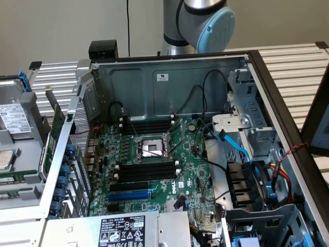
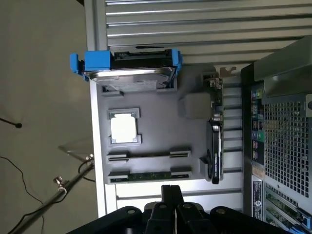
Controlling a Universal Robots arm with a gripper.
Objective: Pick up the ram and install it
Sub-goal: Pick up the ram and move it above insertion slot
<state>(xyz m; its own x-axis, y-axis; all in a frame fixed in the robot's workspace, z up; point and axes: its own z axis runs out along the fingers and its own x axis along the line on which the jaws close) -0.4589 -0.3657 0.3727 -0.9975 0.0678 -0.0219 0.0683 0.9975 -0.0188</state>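
The gripper [image 2: 171, 191], fingers pressed together and empty, hangs near the ram [image 2: 148, 174] in the gray tray [image 2: 156, 122]. The power supply's white label [image 1: 121, 230] cannot be read.

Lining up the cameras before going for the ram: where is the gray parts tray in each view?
Exterior view: the gray parts tray sits at the exterior view's left edge, beside the open computer case.
Wrist view: the gray parts tray lies just beyond the gripper, with the ram in the holder nearest it.
Shared landmark: the hard drive in its blue bracket, at one end of the tray.
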